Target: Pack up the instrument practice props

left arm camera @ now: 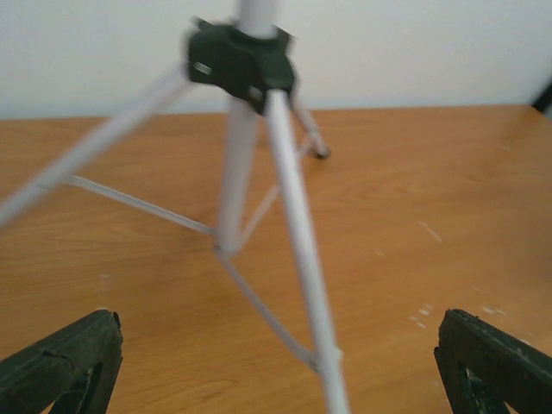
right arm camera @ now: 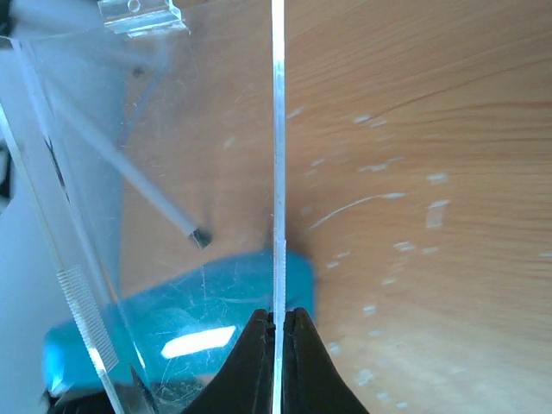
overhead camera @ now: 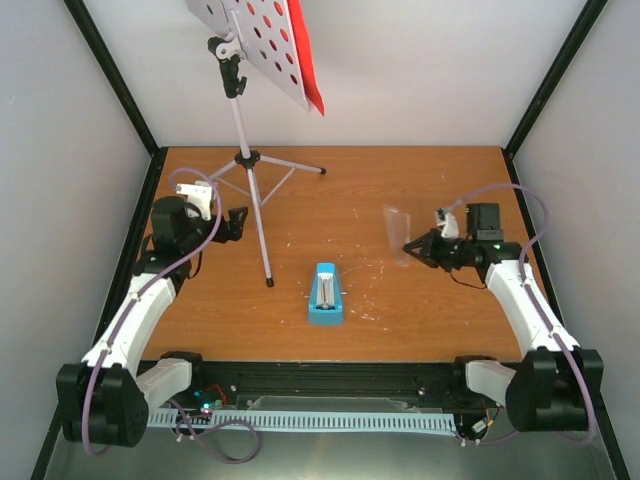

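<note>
**Top external:** fixed, high above the near edge of the table, looking down and forward. It takes in the whole tabletop, with the stand at far left.

**Left wrist:** very close to the stand's legs. It faces slanting down across the table to a white wall, and the picture is blurred.

**Right wrist:** low, well right of the stand and hard against a clear panel seen edge-on. It looks through the panel towards the stand.

**Shared:** all three views show the stand's legs. Top and right wrist both show the metronome.
</note>
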You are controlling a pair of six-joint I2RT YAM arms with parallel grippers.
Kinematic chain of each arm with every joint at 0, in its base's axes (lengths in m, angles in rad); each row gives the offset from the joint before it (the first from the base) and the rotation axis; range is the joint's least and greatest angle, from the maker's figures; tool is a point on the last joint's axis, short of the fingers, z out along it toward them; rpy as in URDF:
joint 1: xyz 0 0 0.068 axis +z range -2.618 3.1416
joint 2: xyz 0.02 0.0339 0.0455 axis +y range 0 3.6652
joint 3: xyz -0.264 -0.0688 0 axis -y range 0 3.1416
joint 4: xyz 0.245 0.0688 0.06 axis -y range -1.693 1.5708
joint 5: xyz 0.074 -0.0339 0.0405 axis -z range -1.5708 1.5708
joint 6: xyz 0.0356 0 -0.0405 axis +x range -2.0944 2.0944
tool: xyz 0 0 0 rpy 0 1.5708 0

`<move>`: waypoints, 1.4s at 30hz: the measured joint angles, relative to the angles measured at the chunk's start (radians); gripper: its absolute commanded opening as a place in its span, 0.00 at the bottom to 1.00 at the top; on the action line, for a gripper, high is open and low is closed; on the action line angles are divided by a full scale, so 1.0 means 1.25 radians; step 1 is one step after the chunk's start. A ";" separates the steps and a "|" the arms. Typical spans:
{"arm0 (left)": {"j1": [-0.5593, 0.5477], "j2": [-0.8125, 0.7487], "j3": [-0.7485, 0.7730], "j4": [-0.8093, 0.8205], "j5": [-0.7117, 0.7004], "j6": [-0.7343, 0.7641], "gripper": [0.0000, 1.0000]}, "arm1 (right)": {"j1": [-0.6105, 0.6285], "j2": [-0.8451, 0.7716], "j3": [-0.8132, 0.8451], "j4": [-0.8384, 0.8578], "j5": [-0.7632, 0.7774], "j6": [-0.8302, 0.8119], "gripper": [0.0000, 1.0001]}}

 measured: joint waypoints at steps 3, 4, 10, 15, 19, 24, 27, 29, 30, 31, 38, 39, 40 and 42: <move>-0.009 0.052 0.024 -0.017 0.098 -0.033 0.98 | 0.112 -0.043 0.043 -0.034 -0.018 0.004 0.03; -0.009 0.067 0.034 -0.020 0.136 -0.052 0.98 | 0.131 -0.055 0.052 -0.039 -0.022 0.006 0.03; -0.029 0.083 0.064 -0.010 0.355 -0.168 0.97 | 0.273 -0.126 0.132 -0.056 -0.079 0.038 0.03; -0.054 0.069 0.099 -0.014 0.517 -0.178 0.95 | 0.379 -0.104 0.184 -0.108 -0.126 0.029 0.03; -0.056 0.056 0.098 -0.013 0.653 -0.183 0.96 | 0.491 -0.056 0.216 -0.143 -0.146 0.008 0.03; -0.058 0.001 0.091 -0.009 0.776 -0.197 0.91 | 0.608 0.008 0.205 -0.170 -0.163 -0.009 0.03; -0.081 -0.015 0.091 -0.016 0.831 -0.200 0.88 | 0.648 0.041 0.190 -0.176 -0.167 -0.013 0.03; -0.113 -0.015 0.089 -0.033 0.855 -0.190 0.84 | 0.664 0.055 0.179 -0.175 -0.174 -0.013 0.03; -0.130 -0.012 0.084 -0.039 0.868 -0.187 0.82 | 0.668 0.058 0.172 -0.172 -0.179 -0.013 0.03; -0.145 -0.008 0.077 -0.044 0.883 -0.185 0.80 | 0.670 0.061 0.165 -0.169 -0.185 -0.013 0.03; -0.247 0.027 0.036 -0.093 0.938 -0.176 0.73 | 0.672 0.102 0.114 -0.167 -0.199 -0.058 0.03; -0.256 0.027 0.034 -0.097 0.945 -0.173 0.72 | 0.672 0.106 0.107 -0.166 -0.200 -0.060 0.03; -0.263 0.027 0.031 -0.100 0.950 -0.172 0.71 | 0.672 0.108 0.098 -0.166 -0.201 -0.063 0.03; -0.272 0.027 0.021 -0.106 0.953 -0.166 0.67 | 0.672 0.109 0.090 -0.168 -0.203 -0.072 0.03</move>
